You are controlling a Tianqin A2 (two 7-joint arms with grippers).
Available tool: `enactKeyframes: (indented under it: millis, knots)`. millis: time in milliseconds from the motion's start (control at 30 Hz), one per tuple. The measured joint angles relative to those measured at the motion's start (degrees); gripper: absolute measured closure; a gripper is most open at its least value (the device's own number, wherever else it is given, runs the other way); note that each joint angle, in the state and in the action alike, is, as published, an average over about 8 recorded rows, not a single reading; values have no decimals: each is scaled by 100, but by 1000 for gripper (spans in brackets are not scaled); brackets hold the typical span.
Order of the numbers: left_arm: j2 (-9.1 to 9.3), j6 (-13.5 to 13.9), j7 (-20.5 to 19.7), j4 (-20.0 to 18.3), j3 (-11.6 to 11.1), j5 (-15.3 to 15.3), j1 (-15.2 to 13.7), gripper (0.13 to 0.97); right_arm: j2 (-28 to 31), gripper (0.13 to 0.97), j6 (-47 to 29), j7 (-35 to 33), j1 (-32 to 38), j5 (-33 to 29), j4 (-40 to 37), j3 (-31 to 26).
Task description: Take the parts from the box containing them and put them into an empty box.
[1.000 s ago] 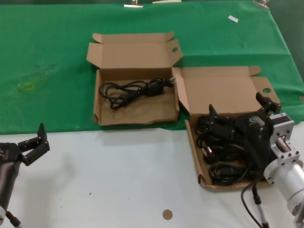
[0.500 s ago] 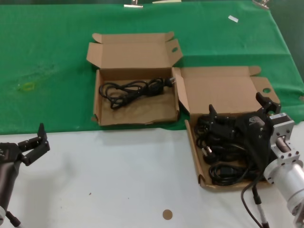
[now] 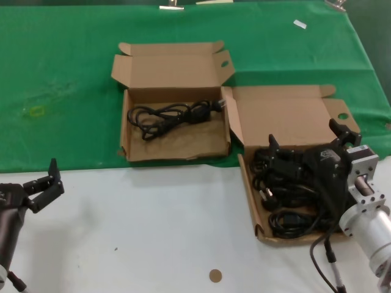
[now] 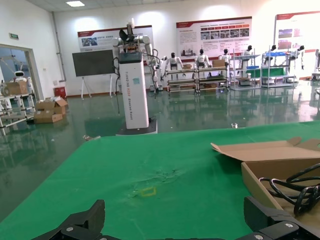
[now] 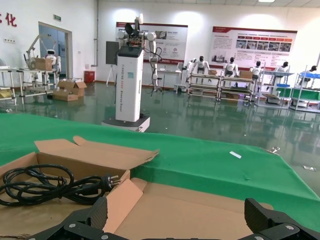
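The box with the parts (image 3: 287, 116) lies open at the right, lid back. Several black cord bundles (image 3: 287, 195) fill its tray. My right gripper (image 3: 305, 140) hangs open just above them, holding nothing; in the right wrist view (image 5: 180, 225) it faces the lid (image 5: 200, 210). The other box (image 3: 177, 143) sits open at the middle back with one cord (image 3: 171, 115) in it; that cord also shows in the right wrist view (image 5: 45, 185) and the left wrist view (image 4: 300, 187). My left gripper (image 3: 46, 183) is open and empty, parked at the front left.
A green cloth (image 3: 61, 91) covers the far half of the table; the near half is white (image 3: 153, 232). A small brown disc (image 3: 215, 275) lies near the front edge. A white tag (image 3: 299, 24) lies at the back right.
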Motion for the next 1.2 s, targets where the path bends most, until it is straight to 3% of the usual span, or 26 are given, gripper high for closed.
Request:
enactKeyframes:
  millis: [1200]
  knots:
    - [0, 0, 0, 0, 0, 0, 0, 132, 0, 129, 0, 0, 0, 0, 0, 0]
